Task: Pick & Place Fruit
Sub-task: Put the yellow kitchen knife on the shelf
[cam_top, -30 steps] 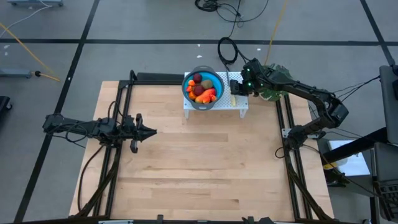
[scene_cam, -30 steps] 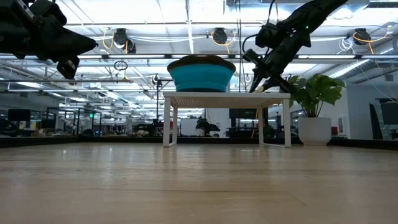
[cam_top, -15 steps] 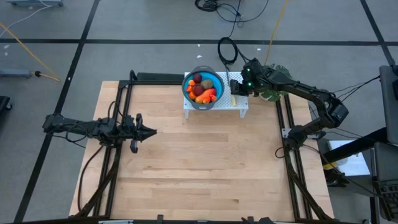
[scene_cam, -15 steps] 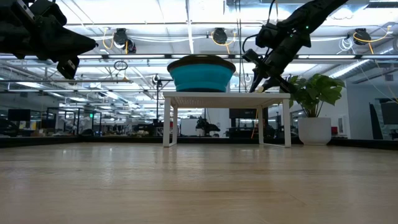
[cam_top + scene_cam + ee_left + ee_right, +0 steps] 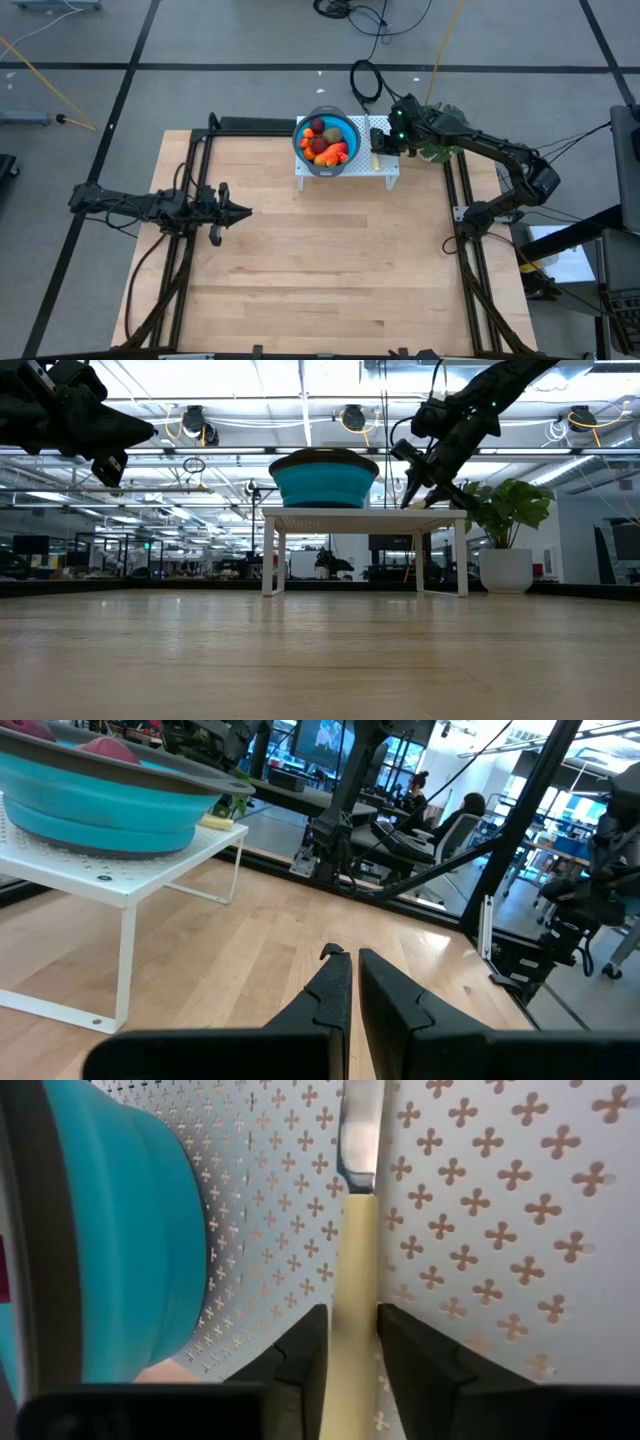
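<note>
Fruit (image 5: pixel 326 142) all heaped in the blue bowl (image 5: pixel 345 127), up on the small white perforated shelf (image 5: pixel 390 170) at the far edge of the bench (image 5: pixel 320 270): long red-orange piece, dark red ball and brownish ovals visible from above, none out on the bench. Nothing gripped as fruit, nothing in transit.

Right end effector (image 5: pixel 350 1342) down at the shelf beside the bowl, fingers (image 5: pixel 303 1348) narrowly apart and straddling the yellow handle of the knife (image 5: pixel 355 1230), blade pointing away across the shelf. Touching or merely flanking the handle: cannot tell from the wrist view, so grip left unsettled. From the low view, right end effector (image 5: pixel 420 485) poised just over the shelf top, right of the bowl.

Left end effector (image 5: pixel 232 211) parked well away over the left side of the bench, fingers (image 5: pixel 335 995) drawn nearly together, holding nothing.

Judged progress: if the bowl is the source, essentially nothing done yet, every piece left to lift out and place. If the bowl is the goal, fruit part seemingly complete, with only the knife engaging the right arm. No separate placing spot visible on the bench.
</note>
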You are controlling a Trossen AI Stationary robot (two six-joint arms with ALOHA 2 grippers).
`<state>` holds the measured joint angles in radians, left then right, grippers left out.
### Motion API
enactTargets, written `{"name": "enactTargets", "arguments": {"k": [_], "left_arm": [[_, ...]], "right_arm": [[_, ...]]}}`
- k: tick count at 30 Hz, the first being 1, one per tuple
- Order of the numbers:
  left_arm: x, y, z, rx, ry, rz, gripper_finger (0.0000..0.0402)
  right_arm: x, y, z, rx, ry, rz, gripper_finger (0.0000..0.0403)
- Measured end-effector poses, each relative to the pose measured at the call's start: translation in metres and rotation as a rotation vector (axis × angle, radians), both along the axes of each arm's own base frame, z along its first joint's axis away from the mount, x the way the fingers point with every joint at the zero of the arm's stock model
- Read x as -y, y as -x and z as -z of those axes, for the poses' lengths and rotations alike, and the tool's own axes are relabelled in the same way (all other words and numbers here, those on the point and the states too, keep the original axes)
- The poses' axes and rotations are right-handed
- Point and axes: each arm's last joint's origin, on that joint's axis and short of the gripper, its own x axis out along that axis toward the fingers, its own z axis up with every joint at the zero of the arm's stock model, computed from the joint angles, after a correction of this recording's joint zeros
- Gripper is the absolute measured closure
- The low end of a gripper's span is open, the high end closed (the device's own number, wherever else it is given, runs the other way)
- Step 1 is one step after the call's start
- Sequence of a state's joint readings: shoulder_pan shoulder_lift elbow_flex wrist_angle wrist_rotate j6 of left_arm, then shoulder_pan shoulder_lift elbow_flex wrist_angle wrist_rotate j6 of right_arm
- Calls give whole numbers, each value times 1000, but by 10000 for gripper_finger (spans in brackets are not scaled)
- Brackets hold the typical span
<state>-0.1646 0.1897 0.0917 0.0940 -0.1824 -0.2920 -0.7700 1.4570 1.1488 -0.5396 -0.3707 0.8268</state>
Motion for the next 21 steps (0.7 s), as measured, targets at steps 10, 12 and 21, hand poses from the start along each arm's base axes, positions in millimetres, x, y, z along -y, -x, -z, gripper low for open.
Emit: {"name": "enactTargets", "arguments": {"k": [10,12,21], "left_arm": [[0,0,0,0,0,0,380],[0,0,0,0,0,0,380],[0,0,0,0,0,0,380]], "right_arm": [[0,0,-1,3,-1,0,269],[-1,1,-2,8,-11,9,266],[-10,0,-9,17,-8,3,265]]}}
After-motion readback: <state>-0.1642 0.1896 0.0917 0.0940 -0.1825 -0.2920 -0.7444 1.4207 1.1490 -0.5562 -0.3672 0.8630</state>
